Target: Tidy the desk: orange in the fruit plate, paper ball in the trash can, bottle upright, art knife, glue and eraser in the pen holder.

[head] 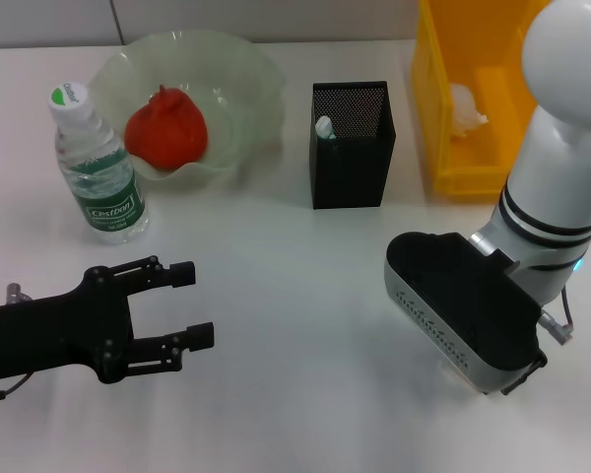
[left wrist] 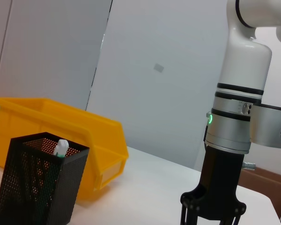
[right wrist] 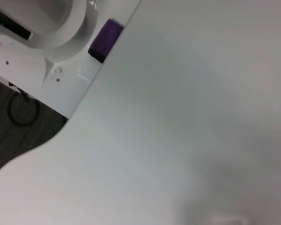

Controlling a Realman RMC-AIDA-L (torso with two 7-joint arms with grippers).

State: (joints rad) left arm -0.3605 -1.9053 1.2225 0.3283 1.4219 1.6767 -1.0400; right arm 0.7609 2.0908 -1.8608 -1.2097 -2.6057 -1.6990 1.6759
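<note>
The orange (head: pixel 167 128) lies in the pale-green fruit plate (head: pixel 246 79) at the back left. The bottle (head: pixel 97 168) stands upright beside the plate. A white-tipped item (head: pixel 324 126) pokes up inside the black mesh pen holder (head: pixel 352 148); I cannot tell what it is. The paper ball (head: pixel 466 108) rests in the yellow trash can (head: pixel 463 158). My left gripper (head: pixel 191 305) hovers open and empty at the front left. My right gripper (left wrist: pixel 212 218) points straight down at the table front right, its fingertips hidden. Art knife, glue and eraser are out of view.
The right arm's wrist housing (head: pixel 463 310) covers the table below it. The pen holder (left wrist: pixel 37 183) stands just in front of the trash can (left wrist: pixel 61 136) in the left wrist view. The table's curved near edge (right wrist: pixel 61 131) shows in the right wrist view.
</note>
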